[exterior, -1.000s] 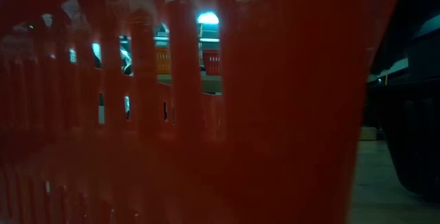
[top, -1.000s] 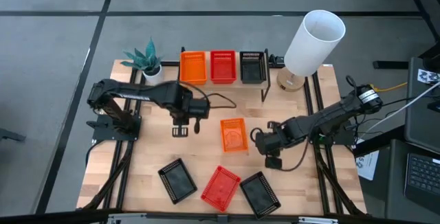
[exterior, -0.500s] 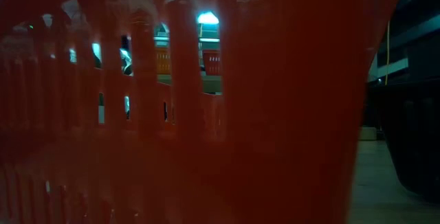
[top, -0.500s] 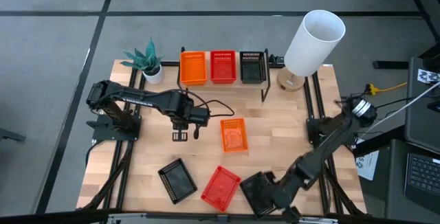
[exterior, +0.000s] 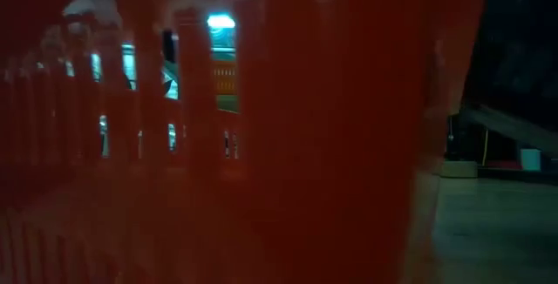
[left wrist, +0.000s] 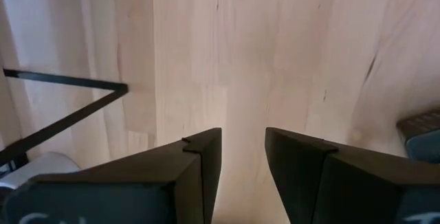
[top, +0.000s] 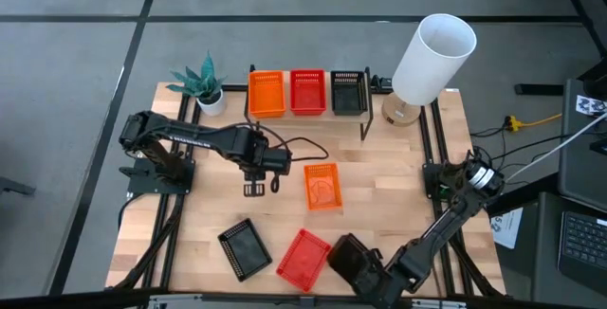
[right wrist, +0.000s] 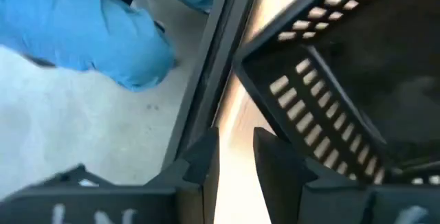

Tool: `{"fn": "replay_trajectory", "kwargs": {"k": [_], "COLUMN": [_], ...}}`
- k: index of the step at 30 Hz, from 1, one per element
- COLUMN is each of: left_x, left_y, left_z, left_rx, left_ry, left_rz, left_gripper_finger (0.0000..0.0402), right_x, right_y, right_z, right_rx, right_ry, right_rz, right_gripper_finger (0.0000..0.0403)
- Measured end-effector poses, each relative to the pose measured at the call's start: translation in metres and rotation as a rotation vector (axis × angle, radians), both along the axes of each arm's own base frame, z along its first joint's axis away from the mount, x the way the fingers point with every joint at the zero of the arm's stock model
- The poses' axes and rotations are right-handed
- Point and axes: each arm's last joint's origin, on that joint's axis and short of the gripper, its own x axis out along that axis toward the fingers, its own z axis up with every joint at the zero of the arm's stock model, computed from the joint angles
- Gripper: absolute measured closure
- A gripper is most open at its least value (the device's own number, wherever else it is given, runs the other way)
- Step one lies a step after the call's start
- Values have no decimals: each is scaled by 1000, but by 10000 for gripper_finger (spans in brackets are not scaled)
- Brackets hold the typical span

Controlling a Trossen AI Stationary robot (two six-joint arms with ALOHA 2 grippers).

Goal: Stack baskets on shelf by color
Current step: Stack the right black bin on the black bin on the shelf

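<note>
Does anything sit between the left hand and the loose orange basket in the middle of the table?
Nothing visible does. In the high view the left hand hovers over bare wood just left of the orange basket, with only open tabletop between them. Its fingers stand apart and hold nothing.

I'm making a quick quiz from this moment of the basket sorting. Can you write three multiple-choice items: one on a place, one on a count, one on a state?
1. Where is the right gripper?
A. Over the shelf
B. At the table's near edge, by a black basket
C. Beside the plant

2. How many baskets lie loose on the table, off the shelf?
A. Two
B. Four
C. Six

3. What does the left gripper hold?
A. Nothing; its fingers are parted over bare wood
B. An orange basket
C. A red basket

Answers: B, it sits low by the black basket; B, one orange, one red, two black; A, the left wrist view shows only tabletop between the fingers.
</note>
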Motion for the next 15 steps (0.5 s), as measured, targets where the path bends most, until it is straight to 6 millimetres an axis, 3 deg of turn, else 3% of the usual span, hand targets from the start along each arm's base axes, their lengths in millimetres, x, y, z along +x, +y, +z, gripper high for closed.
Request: {"fn": "replay_trajectory", "kwargs": {"k": [6,11,15], "left_x": [0,0,0], "left_y": [-5,-5,-5], "left_z": [0,0,0], "left_rx": [-1,-1,-1], "left_ry": [-4,-4,-4], "left_rz": [-15,-15,-15], "left_gripper_finger": [296,296,296], "right_x": [2,10,11], "right_y": [3,12,12], "right_z": [3,30,52], "right_rx": [15,23,-102], "right_ry": [6,-59,-121], "right_rz": [-43,27,59], "right_gripper_finger": [311,311,311]}}
